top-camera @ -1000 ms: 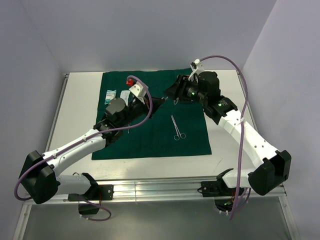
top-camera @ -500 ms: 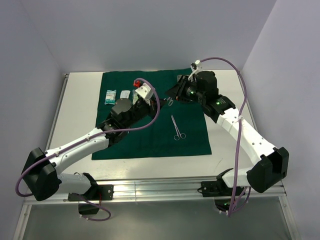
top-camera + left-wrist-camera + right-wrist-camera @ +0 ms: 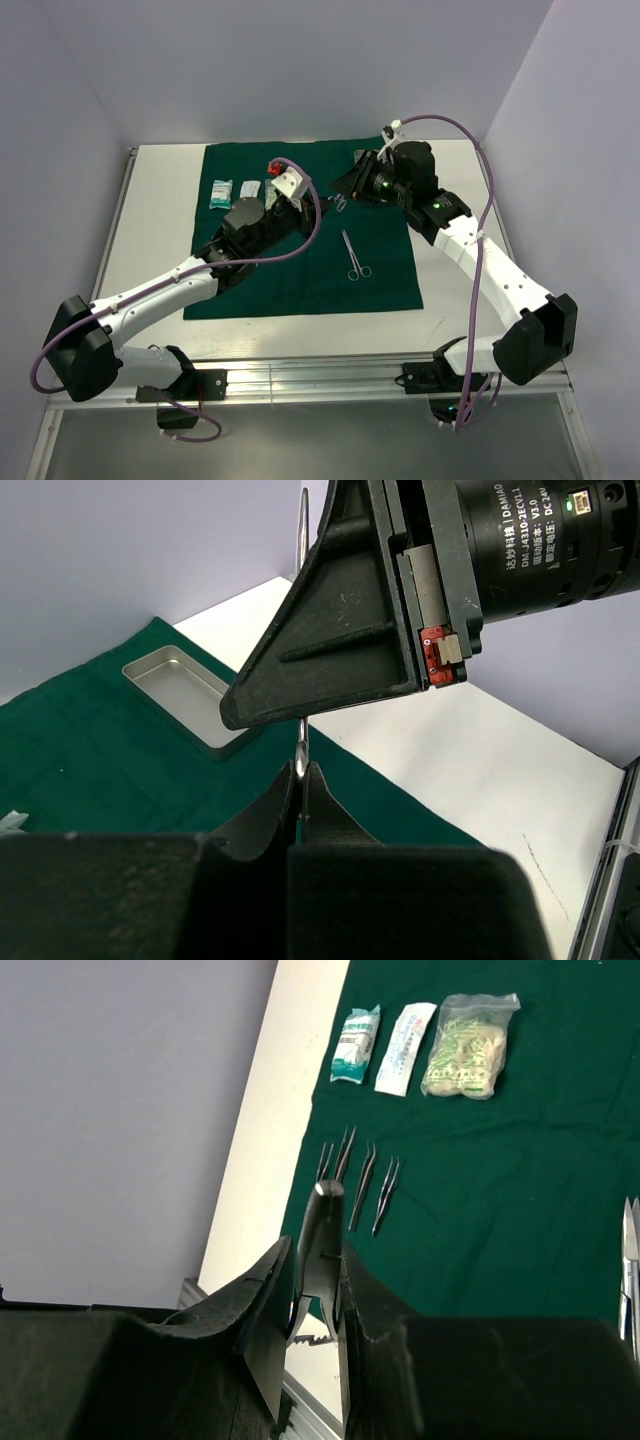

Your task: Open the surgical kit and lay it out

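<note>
The dark green cloth point(image 3: 300, 285) lies spread flat on the table. My right gripper point(image 3: 342, 197) point(image 3: 315, 1248) is shut on a steel clamp point(image 3: 321, 1218) and holds it in the air above the cloth. My left gripper point(image 3: 318, 204) point(image 3: 300, 770) is shut on the thin end of the same clamp point(image 3: 301, 748), right against the right gripper's finger. The steel tray point(image 3: 185, 685) sits on the cloth beyond. Three pale packets point(image 3: 356, 1043) point(image 3: 405, 1033) point(image 3: 470, 1043) lie in a row. Several tweezers point(image 3: 362, 1172) lie side by side below them.
A pair of steel scissors point(image 3: 352, 255) lies on the cloth right of centre, and shows at the right edge of the right wrist view point(image 3: 630, 1260). Bare white table point(image 3: 160, 230) borders the cloth on the left and right.
My left gripper has moved right to the clamp held by my right gripper and has closed on its end. In the last half second nothing has moved.
</note>
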